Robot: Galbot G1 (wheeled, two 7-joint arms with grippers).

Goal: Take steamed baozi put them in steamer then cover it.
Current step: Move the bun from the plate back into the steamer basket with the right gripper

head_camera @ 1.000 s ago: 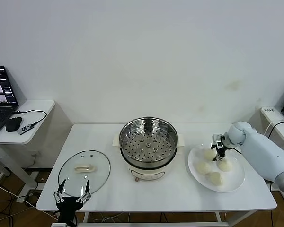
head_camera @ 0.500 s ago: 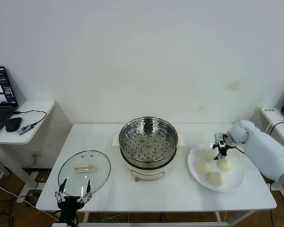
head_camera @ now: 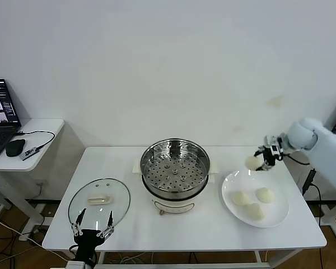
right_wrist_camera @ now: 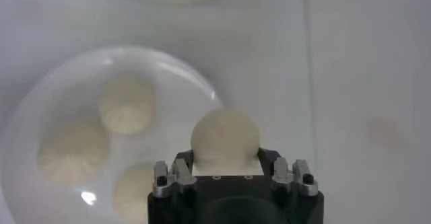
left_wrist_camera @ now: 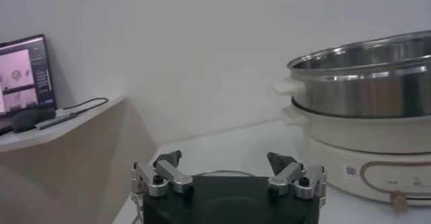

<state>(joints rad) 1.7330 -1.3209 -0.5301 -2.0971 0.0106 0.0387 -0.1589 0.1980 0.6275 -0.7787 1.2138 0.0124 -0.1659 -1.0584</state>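
One baozi (head_camera: pixel 252 162) is off the plate, pinched in the right hand (head_camera: pixel 262 161) and held in the air above the plate's 12 o'clock rim; the right wrist view shows the bun (right_wrist_camera: pixel 225 138) seated between the fingers, with the plate well below. Lifted clear like this, it can probably pass over the steamer wall instead of dragging across the surface.

Three baozi are left on the white plate (head_camera: pixel 281 216): one at 9 o'clock (head_camera: pixel 240 198), one at 2 o'clock (head_camera: pixel 265 194), one at 6 o'clock (head_camera: pixel 255 211), near each other but apart.

The steamer (head_camera: pixel 176 175) sits mid-surface, at 9 o'clock from the plate, open, with its perforated tray (head_camera: pixel 175 173) bare. So no bun is loaded yet, and this reads as the first transfer, early in the task.

The cover (head_camera: pixel 99 203) lies flat on the surface (head_camera: pixel 213 230) at 9 o'clock from the steamer, handle up, parked out of the way until the buns are in.

The right arm reaches in from the 3 o'clock edge, forearm roughly level, wrist turned toward the steamer. The left hand (head_camera: pixel 92 235) waits low at the 6 o'clock edge just beside the cover, fingers spread, holding nothing, likely staged for the lid. A side desk with a laptop (head_camera: pixel 1 120) is far off at 9 o'clock.
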